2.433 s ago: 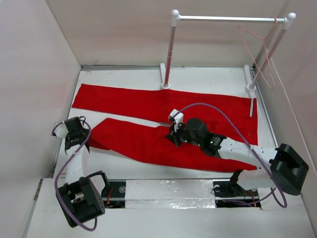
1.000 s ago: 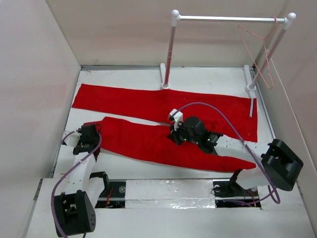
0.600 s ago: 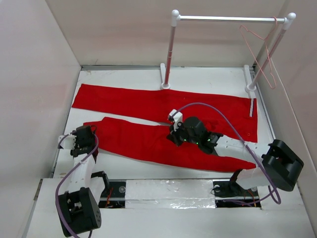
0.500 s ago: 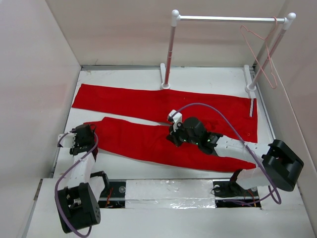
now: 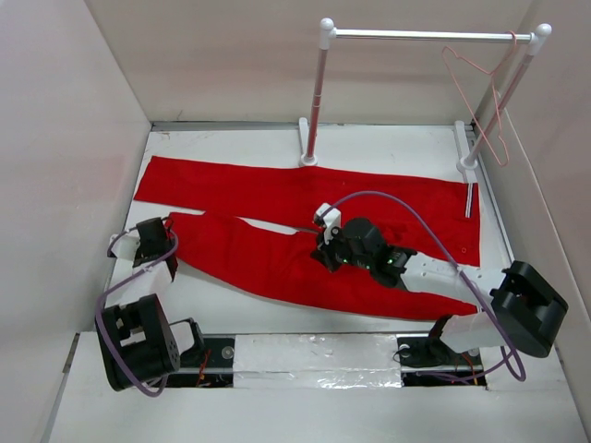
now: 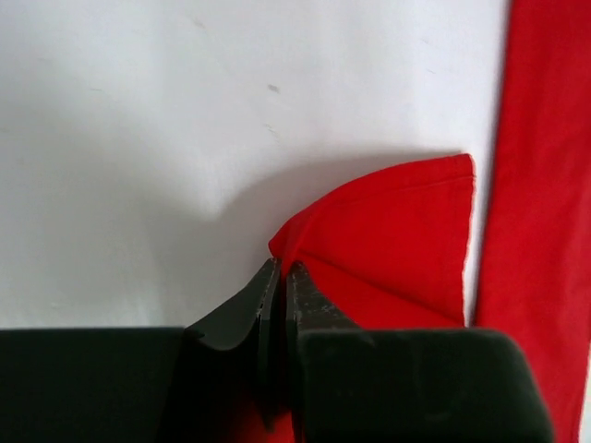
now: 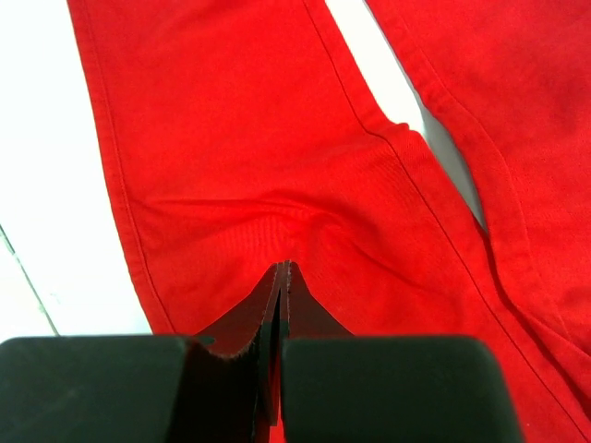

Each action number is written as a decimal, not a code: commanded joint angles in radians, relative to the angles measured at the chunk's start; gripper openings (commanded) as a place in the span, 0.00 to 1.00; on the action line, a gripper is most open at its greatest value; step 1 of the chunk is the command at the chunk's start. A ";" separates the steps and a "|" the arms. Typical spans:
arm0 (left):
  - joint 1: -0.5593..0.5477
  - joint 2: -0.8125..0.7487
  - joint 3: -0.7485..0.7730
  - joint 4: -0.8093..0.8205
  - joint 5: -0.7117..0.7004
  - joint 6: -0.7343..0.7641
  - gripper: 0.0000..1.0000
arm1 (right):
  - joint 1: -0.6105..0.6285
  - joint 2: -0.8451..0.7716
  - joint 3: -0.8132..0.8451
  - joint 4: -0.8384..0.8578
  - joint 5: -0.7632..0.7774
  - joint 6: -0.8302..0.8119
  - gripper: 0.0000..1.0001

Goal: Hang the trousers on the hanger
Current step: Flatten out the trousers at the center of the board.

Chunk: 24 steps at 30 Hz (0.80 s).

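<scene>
The red trousers lie flat on the white table, waist to the right and both legs stretching left. A thin white-grey band shows at the waist edge. My left gripper is shut on the cuff of the near leg; in the left wrist view the cuff puckers out from the closed tips. My right gripper is shut and empty above the near leg close to the crotch; the cloth wrinkles below its tips. The pinkish wire hanger hangs at the right end of the rack bar.
The rack's white posts stand on feet at the table's far edge, joined by a metal bar. Beige walls close in the left, back and right. A foil-covered strip runs between the arm bases.
My left gripper stayed almost shut at the near leg's cuff and moved down a little. The right gripper stayed put. The hanger swings slightly.
</scene>
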 commanded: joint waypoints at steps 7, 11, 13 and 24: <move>-0.041 -0.045 0.055 0.040 0.041 0.074 0.27 | 0.009 -0.002 0.032 0.030 0.028 -0.008 0.00; -0.041 -0.082 0.029 -0.028 -0.037 0.042 0.73 | 0.009 -0.007 0.037 0.024 0.034 -0.011 0.00; -0.016 -0.104 0.019 -0.013 -0.001 0.029 0.73 | 0.009 -0.008 0.037 0.024 0.036 -0.010 0.00; 0.021 0.089 0.049 0.058 0.136 0.000 0.70 | 0.009 -0.048 0.014 0.040 0.002 -0.010 0.00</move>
